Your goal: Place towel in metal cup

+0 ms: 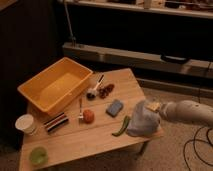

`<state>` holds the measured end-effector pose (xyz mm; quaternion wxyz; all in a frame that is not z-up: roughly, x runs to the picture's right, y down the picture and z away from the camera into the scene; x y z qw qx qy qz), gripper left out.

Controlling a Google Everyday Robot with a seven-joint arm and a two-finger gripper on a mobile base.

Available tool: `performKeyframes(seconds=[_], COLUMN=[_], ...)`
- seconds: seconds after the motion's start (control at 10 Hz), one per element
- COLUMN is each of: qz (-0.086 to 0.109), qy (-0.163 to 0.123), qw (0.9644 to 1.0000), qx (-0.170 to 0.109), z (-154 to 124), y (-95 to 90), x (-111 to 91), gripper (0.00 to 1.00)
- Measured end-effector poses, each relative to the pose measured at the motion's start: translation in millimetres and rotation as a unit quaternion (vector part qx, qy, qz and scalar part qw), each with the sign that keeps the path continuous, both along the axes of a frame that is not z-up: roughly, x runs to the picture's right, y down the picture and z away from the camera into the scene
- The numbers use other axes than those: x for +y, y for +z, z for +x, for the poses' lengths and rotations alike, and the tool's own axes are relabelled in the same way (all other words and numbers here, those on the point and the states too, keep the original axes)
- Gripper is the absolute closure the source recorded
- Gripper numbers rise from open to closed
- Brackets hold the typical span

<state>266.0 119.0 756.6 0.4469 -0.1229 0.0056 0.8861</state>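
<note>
The bin (55, 87) is yellow, the sponge (115, 107) blue, the paper cup (25, 123) white, the towel (141, 122) grey-blue. The whitish gripper (153, 107) sits at the towel, over a corner of the tan table (100, 141).

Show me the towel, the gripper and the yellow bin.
towel (140, 122): camera view, middle of the cloth.
gripper (152, 107): camera view, between fingertips, at the towel's top.
yellow bin (66, 95): camera view, near wall.
</note>
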Motion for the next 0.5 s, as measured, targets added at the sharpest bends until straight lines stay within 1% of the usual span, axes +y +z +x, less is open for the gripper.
performKeyframes(seconds=[0.2,0.5], qz=[-0.006,-0.008], qy=[-0.006,0.007], qw=[1.0000,0.9999], qx=[0.002,0.005], z=[-0.6,8.7], y=[3.0,1.0], x=[3.3,7.7], gripper=[0.20,0.20])
